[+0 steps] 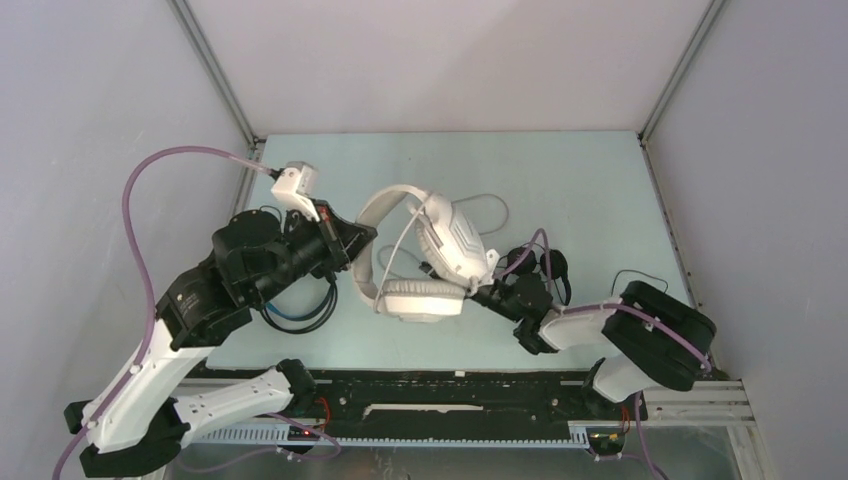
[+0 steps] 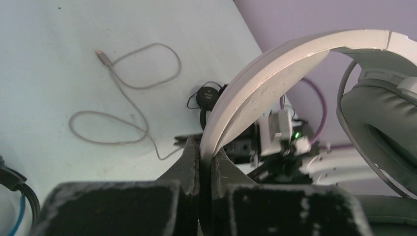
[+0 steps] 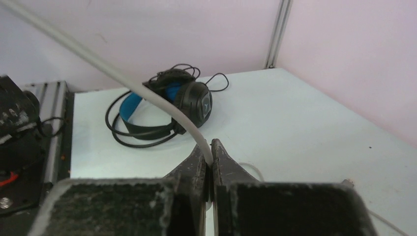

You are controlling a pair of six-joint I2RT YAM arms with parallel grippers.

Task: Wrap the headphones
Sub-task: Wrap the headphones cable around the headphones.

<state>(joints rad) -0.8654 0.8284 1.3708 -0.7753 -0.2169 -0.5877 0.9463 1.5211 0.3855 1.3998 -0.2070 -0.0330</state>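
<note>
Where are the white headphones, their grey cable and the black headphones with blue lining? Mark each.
white headphones (image 2: 295,51), left wrist view, on the headband.
grey cable (image 3: 98,63), right wrist view, on the taut stretch.
black headphones with blue lining (image 3: 196,104), right wrist view, on the ear cup.

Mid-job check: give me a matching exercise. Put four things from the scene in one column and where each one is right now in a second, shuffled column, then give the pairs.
Things:
1. white headband
2. grey cable
3. black-and-blue headphones
4. slim black headphones

Places:
A. on the table by the right arm, in neither gripper
B. clamped in the left gripper
C. on the table by the left arm, in neither gripper
D. pinched in the right gripper

Pairs: 1-B, 2-D, 3-C, 4-A
</note>
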